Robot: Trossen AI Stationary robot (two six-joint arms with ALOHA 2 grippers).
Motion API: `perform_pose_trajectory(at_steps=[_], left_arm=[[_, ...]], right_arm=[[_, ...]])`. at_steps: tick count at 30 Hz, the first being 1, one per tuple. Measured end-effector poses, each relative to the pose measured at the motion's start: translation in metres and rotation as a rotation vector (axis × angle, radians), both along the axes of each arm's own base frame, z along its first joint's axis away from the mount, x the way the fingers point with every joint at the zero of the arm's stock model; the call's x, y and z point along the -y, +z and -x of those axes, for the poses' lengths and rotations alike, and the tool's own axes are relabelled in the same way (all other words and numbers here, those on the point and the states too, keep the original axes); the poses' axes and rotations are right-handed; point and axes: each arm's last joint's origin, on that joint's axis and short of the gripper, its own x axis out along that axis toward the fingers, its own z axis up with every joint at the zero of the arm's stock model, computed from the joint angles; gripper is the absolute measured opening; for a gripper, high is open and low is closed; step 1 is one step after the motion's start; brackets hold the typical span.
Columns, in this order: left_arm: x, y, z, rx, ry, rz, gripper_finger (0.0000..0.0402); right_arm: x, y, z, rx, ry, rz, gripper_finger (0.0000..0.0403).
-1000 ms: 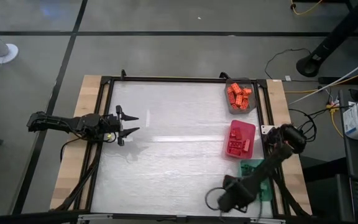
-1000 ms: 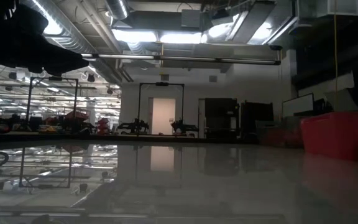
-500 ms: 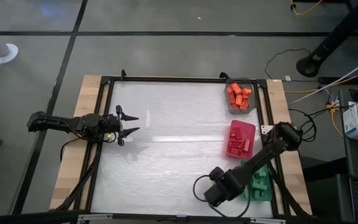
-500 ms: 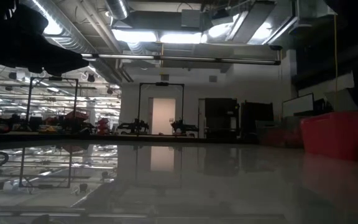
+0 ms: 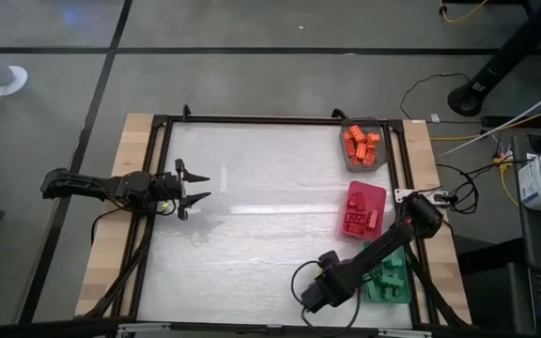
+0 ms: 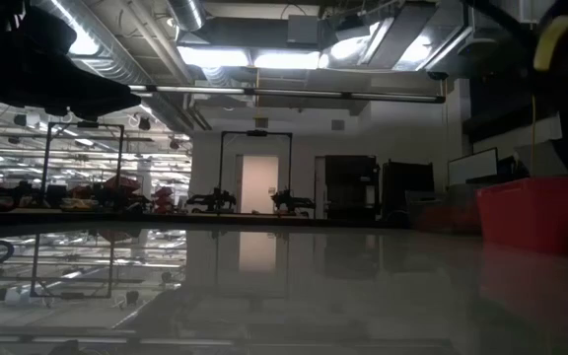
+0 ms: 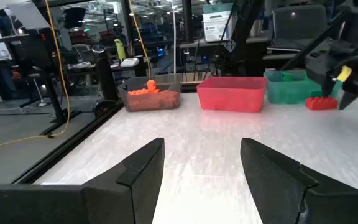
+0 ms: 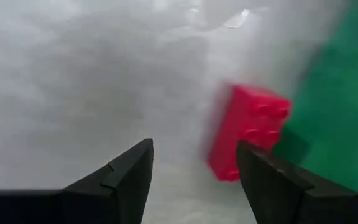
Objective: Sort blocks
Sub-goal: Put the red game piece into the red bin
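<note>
Your right gripper [image 5: 310, 299] sits low over the white table [image 5: 252, 207], just off the teal tray [image 5: 388, 279] on the side facing the table's middle; jaws apart, nothing between them. Right wrist view: one red block [image 8: 247, 130] lies on the table just ahead of the open fingers [image 8: 123, 177], right beside the teal tray's wall [image 8: 334, 124]; can't tell if block and wall touch. Same red block [image 7: 321, 103] shows in the left wrist view, in front of the teal tray [image 7: 294, 86], w/ the right arm over it. Working away from the teal tray along that edge of the table: pink tray [image 5: 363, 208] next, red blocks [image 5: 358, 222] inside; beyond it the grey tray [image 5: 363, 145] at the far corner, orange blocks [image 5: 361, 144] piled in it. Green blocks [image 5: 393, 274] lie in the teal tray, partly hidden by the right arm. Your left gripper [image 5: 196, 187] waits at the opposite side of the table, well apart from the teal tray, jaws open, holding nothing. Low view: only the pink tray's wall [image 6: 540, 212] is clear.
</note>
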Motion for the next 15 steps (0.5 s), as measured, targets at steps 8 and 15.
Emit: perform_pose_trajectory(at_steps=[8, 15], left_arm=[[0.000, 0.000, 0.000, 0.000, 0.000, 0.000, 0.0200], [0.000, 0.000, 0.000, 0.000, 0.000, 0.000, 0.0200]], right_arm=[[0.003, -0.001, 0.013, -0.119, -0.062, 0.119, 0.0230], [-0.004, -0.003, 0.018, -0.110, -0.103, 0.145, 0.0230]])
